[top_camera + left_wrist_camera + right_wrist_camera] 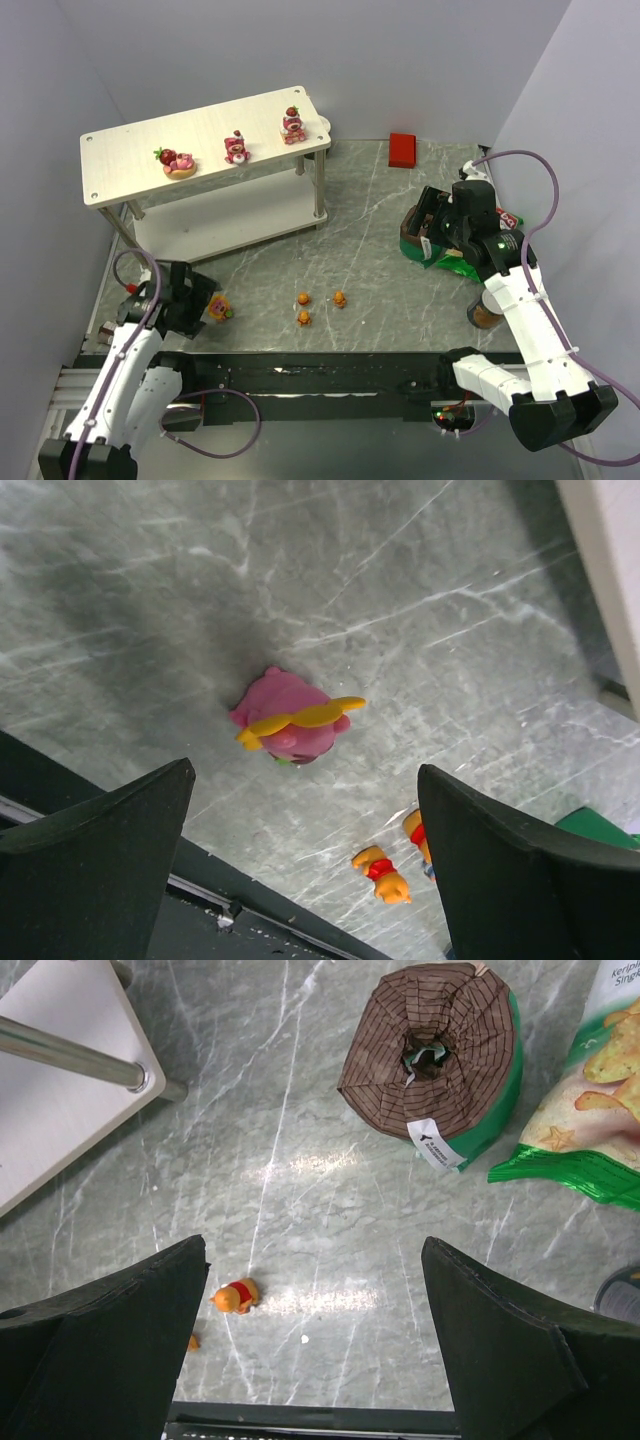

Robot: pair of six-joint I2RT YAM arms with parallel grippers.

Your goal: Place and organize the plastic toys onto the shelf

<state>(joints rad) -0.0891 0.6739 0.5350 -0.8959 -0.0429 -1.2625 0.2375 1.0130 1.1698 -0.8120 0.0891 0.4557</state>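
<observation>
The left gripper point(305, 870) hangs over the flower-faced toy point(292, 718), its fingers point(100, 860) spread wide with nothing between them. The toy is on the table point(420, 590) close to the near left corner, just ahead of the line between the fingertips, so the step in hand is most likely picking it up. To do that well, ease the arm forward until the pink body sits midway between the fingers. Then come straight down and close on the body, not on the thin yellow petals, which would probably slip or twist. I cannot tell whether the toy stands or lies on its side, so a low grip near the table looks safest.

The shelf point(120, 165) stands at the far left corner with three pink bears point(237, 148) in a row on its top board; the board's left end has room. Three small orange bears point(303, 298) sit by the near edge, mid-table, well apart from the shelf. The right gripper point(315, 1360) is spread too, holding nothing, near the brown-and-green cylinder point(430, 1050)
</observation>
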